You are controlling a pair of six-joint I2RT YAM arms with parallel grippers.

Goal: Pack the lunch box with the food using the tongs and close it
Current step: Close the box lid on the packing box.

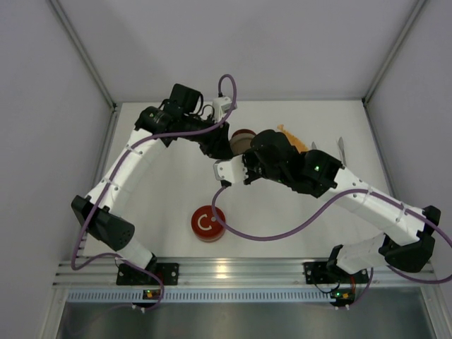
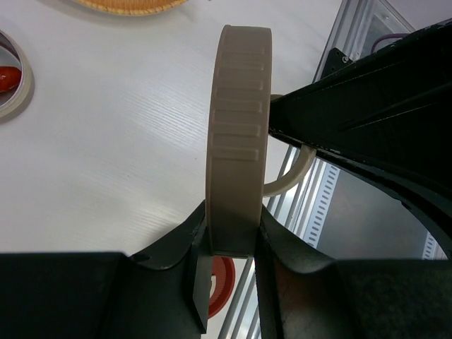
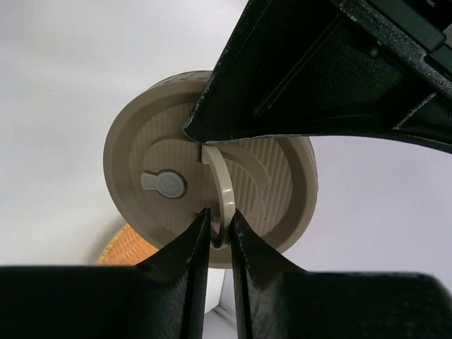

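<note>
A round beige lid (image 2: 239,120) stands on edge above the table, with my left gripper (image 2: 232,240) shut on its rim. The lid's thin ring handle (image 3: 225,189) is pinched between the fingers of my right gripper (image 3: 219,224), which faces the lid's ribbed top (image 3: 141,141). The open lunch box (image 2: 21,88) sits at the left of the left wrist view with a red food piece (image 2: 6,76) inside. From above, the lunch box (image 1: 244,138) shows just behind the two wrists. The grey tongs (image 1: 341,148) lie on the table to the right, untouched.
An orange woven dish (image 1: 291,135) lies beside the lunch box, also seen as the orange dish (image 3: 119,251) under the lid. A red round disc (image 1: 207,223) rests near the table's front edge, by the aluminium rail (image 1: 233,268).
</note>
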